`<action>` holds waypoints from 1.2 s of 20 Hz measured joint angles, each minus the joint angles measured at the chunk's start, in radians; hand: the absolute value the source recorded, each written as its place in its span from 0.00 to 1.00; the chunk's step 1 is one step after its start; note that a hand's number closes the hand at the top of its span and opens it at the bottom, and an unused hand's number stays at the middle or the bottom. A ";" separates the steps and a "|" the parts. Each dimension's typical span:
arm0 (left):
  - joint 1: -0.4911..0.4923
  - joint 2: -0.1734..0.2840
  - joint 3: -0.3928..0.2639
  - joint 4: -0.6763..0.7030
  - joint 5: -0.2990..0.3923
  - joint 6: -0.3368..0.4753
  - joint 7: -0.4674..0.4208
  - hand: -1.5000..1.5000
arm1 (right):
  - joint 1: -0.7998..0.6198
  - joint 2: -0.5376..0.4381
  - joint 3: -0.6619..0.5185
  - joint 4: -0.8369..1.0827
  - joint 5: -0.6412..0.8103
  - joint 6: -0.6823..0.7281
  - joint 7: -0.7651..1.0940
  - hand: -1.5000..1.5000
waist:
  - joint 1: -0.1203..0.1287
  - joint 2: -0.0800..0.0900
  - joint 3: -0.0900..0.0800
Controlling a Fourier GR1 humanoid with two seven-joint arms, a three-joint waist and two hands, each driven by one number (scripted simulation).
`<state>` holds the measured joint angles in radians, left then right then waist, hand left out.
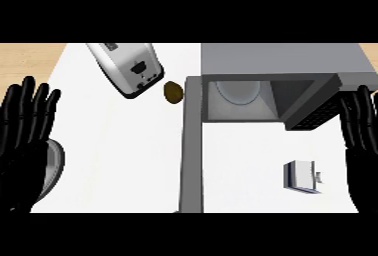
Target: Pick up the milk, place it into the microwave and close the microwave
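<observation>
Both hands look like glossy black plastic, the left hand (26, 145) catching pale streaks of light along its fingers, the right hand (362, 135) duller. Between them the counter (118, 150) is a smooth, matt white. Beyond the left hand's fingertips the toaster (127, 67) shines like brushed metal with dark plastic trim. The microwave (284, 60), nearer the right hand, wears flat matt grey, and the milk (303, 176) carton beside that hand looks like smooth pale card.
</observation>
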<state>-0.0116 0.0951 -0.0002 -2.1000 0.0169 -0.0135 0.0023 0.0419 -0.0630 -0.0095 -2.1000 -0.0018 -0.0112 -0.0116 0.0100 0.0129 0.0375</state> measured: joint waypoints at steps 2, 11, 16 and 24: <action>-0.005 -0.003 -0.009 0.001 -0.020 0.007 0.002 0.00 | 0.023 -0.006 -0.007 -0.023 -0.028 0.018 0.007 0.00 | -0.007 -0.006 -0.014; 0.071 -0.065 -0.011 -0.030 0.044 0.053 0.047 0.00 | 0.323 -0.109 -0.097 -0.215 -0.266 0.272 -0.066 0.00 | -0.024 -0.018 -0.035; 0.236 -0.079 -0.011 -0.119 0.097 0.019 0.021 0.00 | 0.479 -0.101 -0.158 -0.264 -0.317 0.375 -0.137 0.00 | -0.018 -0.018 -0.037; 0.426 -0.069 0.039 -0.236 0.200 -0.069 -0.010 0.00 | 0.629 -0.036 -0.214 -0.254 -0.255 0.502 -0.277 0.00 | -0.014 -0.018 -0.037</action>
<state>0.4140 0.0257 0.0386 -2.3364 0.2172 -0.0827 -0.0078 0.6707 -0.0986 -0.2232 -2.3544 -0.2568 0.4909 -0.2887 -0.0041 -0.0047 0.0001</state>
